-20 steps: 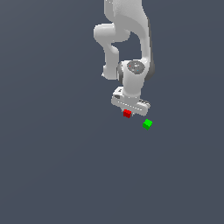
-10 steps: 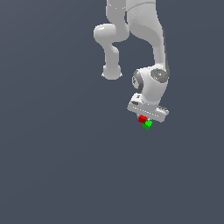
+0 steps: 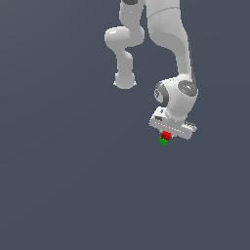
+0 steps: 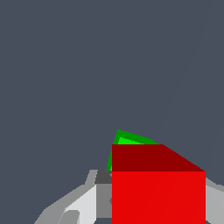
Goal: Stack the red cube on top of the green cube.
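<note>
While pinched on the red cube (image 3: 166, 135) directly above the green cube (image 3: 163, 141), gripper (image 3: 167, 134): square the rotated edges, settle gently onto the green top, then spread fingers without dragging sideways.

White arm reaches down; end effector (image 3: 166, 134) holds red cube (image 3: 166, 135) directly atop green cube (image 3: 163, 141); cubes touching.

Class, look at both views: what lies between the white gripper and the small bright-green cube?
The small bright-red cube, held under the white gripper, sits directly over the bright-green cube. The exterior view shows it best.
</note>
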Motion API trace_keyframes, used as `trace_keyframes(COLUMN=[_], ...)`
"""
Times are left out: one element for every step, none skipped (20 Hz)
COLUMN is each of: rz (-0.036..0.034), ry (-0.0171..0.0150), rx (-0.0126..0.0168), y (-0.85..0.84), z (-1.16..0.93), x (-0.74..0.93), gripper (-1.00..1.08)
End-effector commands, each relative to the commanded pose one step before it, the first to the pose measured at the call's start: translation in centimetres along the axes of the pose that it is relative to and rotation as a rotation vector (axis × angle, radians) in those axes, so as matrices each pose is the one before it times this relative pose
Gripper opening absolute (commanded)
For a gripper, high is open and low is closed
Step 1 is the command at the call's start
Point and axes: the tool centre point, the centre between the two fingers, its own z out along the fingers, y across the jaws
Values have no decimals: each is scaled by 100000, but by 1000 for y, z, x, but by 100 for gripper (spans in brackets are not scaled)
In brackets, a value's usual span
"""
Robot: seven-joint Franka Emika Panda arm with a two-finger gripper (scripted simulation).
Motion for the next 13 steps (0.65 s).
trace_keyframes(rz=[98,0,0,0,0,0,0,0,0,0,0,0,0], ry=[83,0,0,0,0,0,0,0,0,0,0,0,0], rx=[23,0,0,0,0,0,0,0,0,0,0,0,0], y=[-135,66,30,0,0,0,0,0,0,0,0,0,0], z=[-14,-19,-8,0,0,0,0,0,0,0,0,0,0], x=[82,30,11,0,0,0,0,0,0,0,0,0,0], gripper=[-100,-100,-100,100,100,100,100,100,100,100,100,100,100])
